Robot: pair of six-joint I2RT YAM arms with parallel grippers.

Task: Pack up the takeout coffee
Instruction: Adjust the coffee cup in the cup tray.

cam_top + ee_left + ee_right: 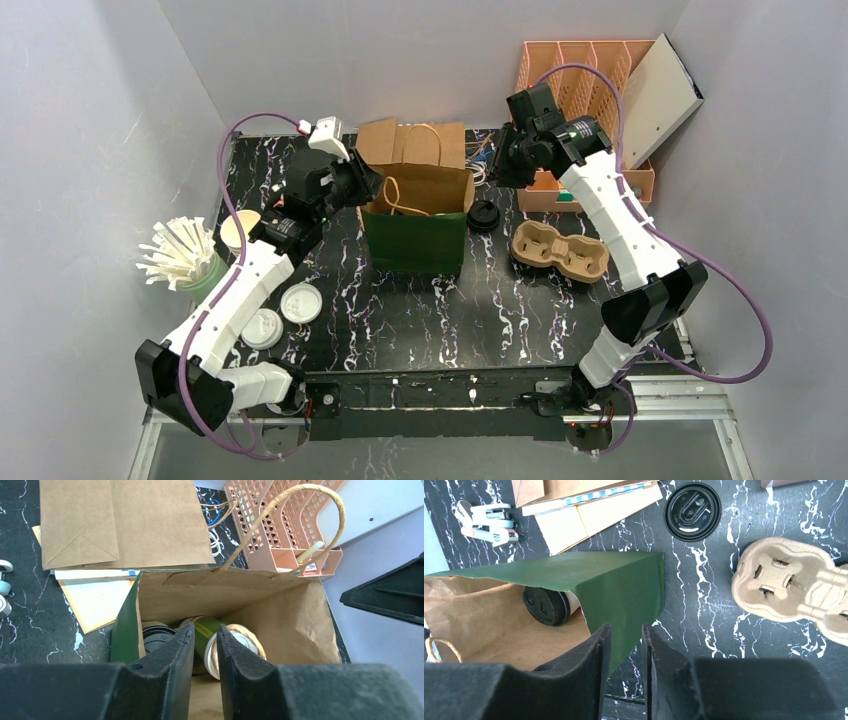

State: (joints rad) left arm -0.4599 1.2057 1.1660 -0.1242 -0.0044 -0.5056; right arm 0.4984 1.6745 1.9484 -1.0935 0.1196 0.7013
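Note:
A green paper bag (415, 240) stands open mid-table, its brown inside (295, 625) showing. Inside lie a green-sleeved cup with a white lid (235, 641) and a cup with a black lid (159, 636) (546, 606). One rope handle (305, 487) arches up over the far rim. My left gripper (372, 185) (205, 629) hovers over the bag's left rim, jaws a narrow gap apart with nothing between them. My right gripper (497, 170) (625, 629) is above the bag's right rear corner, also slightly open and empty, the green wall (619, 585) below it.
A pulp cup carrier (560, 250) (789, 590) and a loose black lid (483, 215) (692, 511) lie right of the bag. Two white lids (300, 302), a cup of straws (180, 255) and a paper cup (238, 230) sit left. Flat bags (415, 145) and an orange organizer (590, 80) stand behind.

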